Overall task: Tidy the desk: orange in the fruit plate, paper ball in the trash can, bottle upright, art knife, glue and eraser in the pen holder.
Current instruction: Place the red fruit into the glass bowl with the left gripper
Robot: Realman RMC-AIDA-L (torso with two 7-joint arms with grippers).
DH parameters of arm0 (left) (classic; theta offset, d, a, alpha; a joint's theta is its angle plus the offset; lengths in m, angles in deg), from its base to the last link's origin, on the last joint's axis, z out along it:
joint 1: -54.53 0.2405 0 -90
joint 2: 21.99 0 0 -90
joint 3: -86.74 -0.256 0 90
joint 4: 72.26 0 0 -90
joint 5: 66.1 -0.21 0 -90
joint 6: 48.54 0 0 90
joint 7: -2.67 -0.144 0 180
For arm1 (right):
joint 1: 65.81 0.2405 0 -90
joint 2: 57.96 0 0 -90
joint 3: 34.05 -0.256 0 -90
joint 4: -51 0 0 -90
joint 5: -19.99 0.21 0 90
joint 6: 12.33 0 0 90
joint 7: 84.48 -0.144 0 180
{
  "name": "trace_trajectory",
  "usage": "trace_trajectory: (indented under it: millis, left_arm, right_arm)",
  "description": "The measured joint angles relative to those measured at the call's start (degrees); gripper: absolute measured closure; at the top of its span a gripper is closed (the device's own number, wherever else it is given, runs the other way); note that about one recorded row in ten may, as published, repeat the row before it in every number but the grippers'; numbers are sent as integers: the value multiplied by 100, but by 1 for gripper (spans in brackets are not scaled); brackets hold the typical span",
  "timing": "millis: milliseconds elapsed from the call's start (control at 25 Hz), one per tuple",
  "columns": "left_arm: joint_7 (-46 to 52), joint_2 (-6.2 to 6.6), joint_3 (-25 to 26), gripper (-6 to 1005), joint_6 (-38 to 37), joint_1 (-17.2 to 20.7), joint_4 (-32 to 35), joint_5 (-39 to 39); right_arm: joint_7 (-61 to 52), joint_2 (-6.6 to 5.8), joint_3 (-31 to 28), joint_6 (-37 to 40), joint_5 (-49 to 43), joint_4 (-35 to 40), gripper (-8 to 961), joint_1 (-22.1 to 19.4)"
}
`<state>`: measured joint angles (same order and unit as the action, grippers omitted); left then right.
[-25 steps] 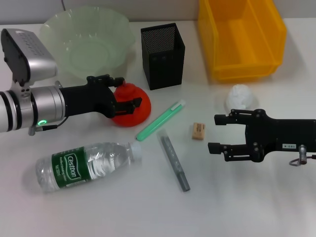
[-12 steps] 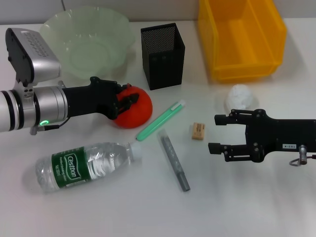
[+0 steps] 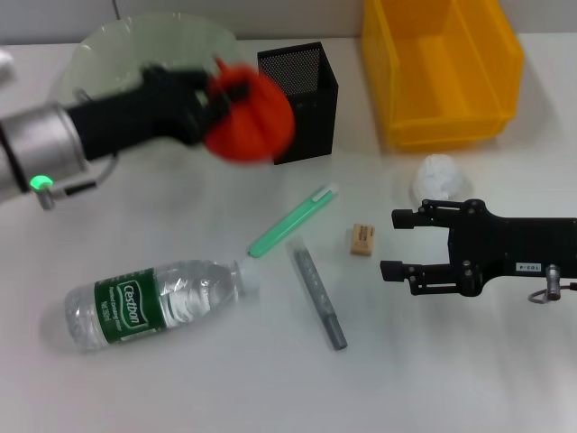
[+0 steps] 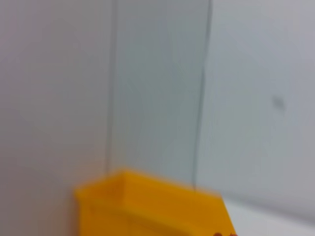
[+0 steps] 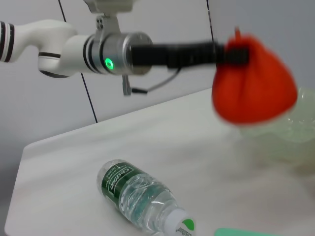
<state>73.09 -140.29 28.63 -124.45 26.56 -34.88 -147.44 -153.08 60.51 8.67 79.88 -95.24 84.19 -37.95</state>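
Note:
My left gripper (image 3: 225, 95) is shut on the orange (image 3: 248, 113) and holds it in the air beside the pen holder (image 3: 302, 99), in front of the fruit plate (image 3: 126, 41). The right wrist view shows the orange (image 5: 253, 86) lifted above the table. The bottle (image 3: 153, 302) lies on its side at the front left. A slim green art knife (image 3: 293, 219), a grey glue stick (image 3: 317, 295) and the eraser (image 3: 362, 239) lie in the middle. My right gripper (image 3: 389, 244) is open and empty, just in front of the paper ball (image 3: 439, 176). The trash can (image 3: 442, 72) stands at the back right.
The eraser lies a short way left of my right gripper's fingertips. The pen holder stands between the fruit plate and the trash can. The left wrist view shows only the trash can (image 4: 147, 206) and a wall.
My left gripper has closed on the orange and lifted it off the table, up and toward the back. The right arm has not moved.

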Motion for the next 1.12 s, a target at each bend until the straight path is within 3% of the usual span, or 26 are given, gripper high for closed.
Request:
trace_trajectory:
  millis: [200,280,760,840,1120]
  left_arm:
    - [-382,-8,329,857,139,12,-223,733]
    - [-755,-25,630,873,695,-204,-690,1232]
    - [-1909,-77,718,929,2419,-874,-1637,2114]
    - [-2131,-76,717,780,2432,-901,-1723,2250]
    - [-2233,-72,719,613,2387,-875,-1738,2344]
  right_arm:
    - [-3,11,3,0,1,3,178,1]
    - [-2,23,13,0,5,3,178,5]
    - [25,36,33,-1,41,0,178,13]
    - [26,35,50,-1,43,0,177,13]
    - [31,39,53,-1,45,3,177,19]
